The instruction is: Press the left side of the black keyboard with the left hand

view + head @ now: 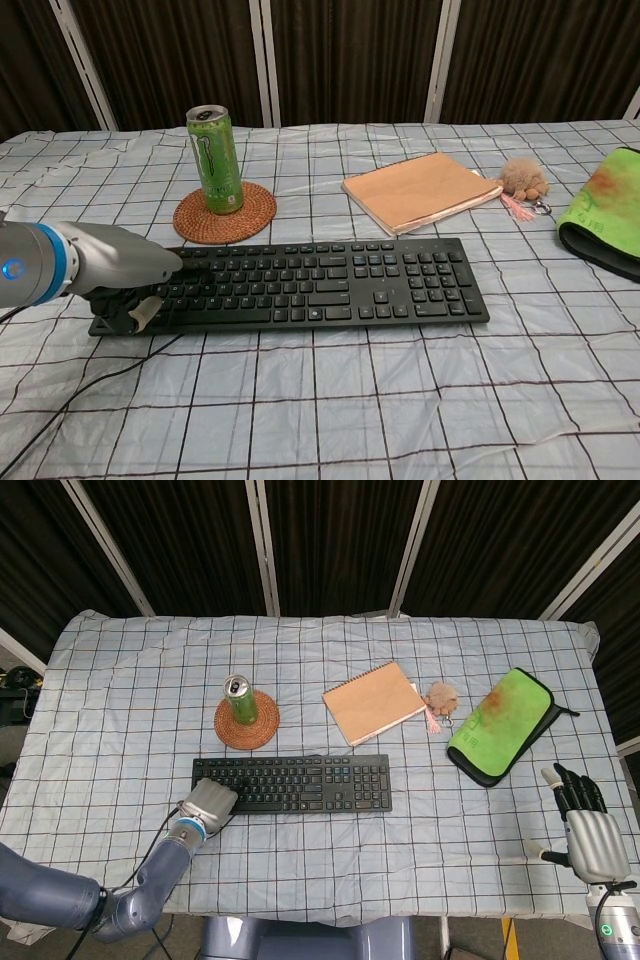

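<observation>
The black keyboard [295, 783] [320, 282] lies flat near the table's front, its long side running left to right. My left hand [208, 802] [125, 270] lies on the keyboard's left end with its fingers curled down onto the keys and nothing held; that corner of the keyboard is hidden under it. My right hand [588, 825] is far off at the table's right front edge, fingers spread, holding nothing; the chest view does not show it.
A green can [239, 700] [216, 158] stands on a round woven coaster [225, 211] just behind the keyboard's left half. A tan notebook [373, 701], a small plush charm [440, 697] and a green pouch [500, 725] lie further right. A black cable [90, 385] trails forward from the keyboard's left end.
</observation>
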